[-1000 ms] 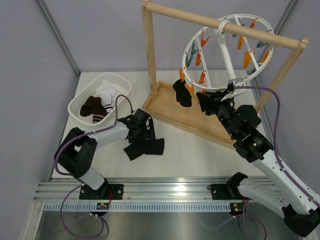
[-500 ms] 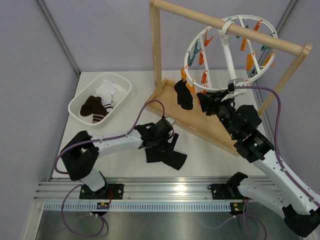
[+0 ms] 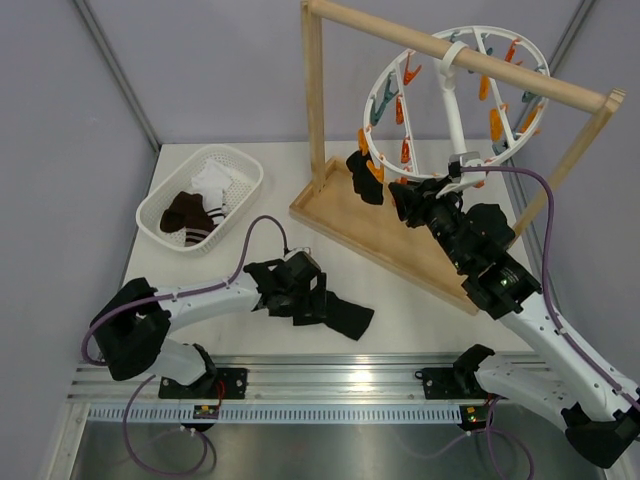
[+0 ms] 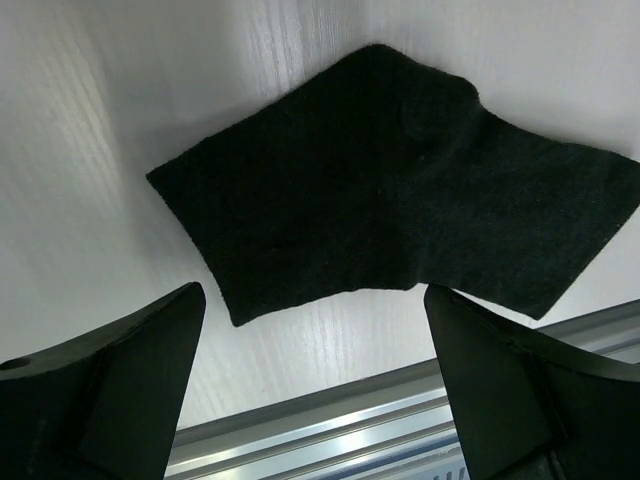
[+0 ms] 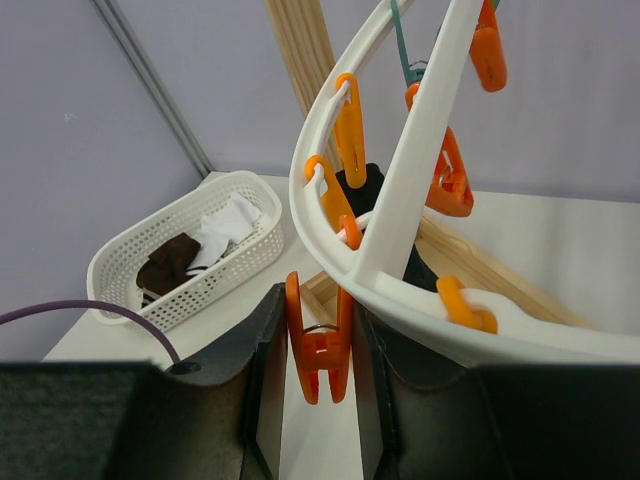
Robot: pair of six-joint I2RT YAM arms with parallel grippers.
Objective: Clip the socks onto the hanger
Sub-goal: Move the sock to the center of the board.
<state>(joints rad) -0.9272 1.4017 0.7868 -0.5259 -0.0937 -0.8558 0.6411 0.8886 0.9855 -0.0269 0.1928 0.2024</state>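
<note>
Left pincer (image 4: 312, 291) wide open over flat black fabric sock (image 4: 390, 200); drop straight & nip 1 edge. Right pincer (image 5: 318, 340) clamped on orange plastic clip (image 5: 318, 355) of round white hanger (image 5: 400, 200).

Bright, even light over my surface (image 3: 400, 300); faint shadows, glare on the rail (image 3: 330, 372), my own fingers (image 4: 110, 390) dark and blurred.

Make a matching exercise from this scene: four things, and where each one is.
Things:
1. flat black sock
2. hanging black sock
3. brown sock
4. orange clip

Places:
A. in the basket
B. between the right gripper fingers
C. on the table, under the open left gripper
D. clipped to the hanger

Pairs: 1-C, 2-D, 3-A, 4-B
</note>
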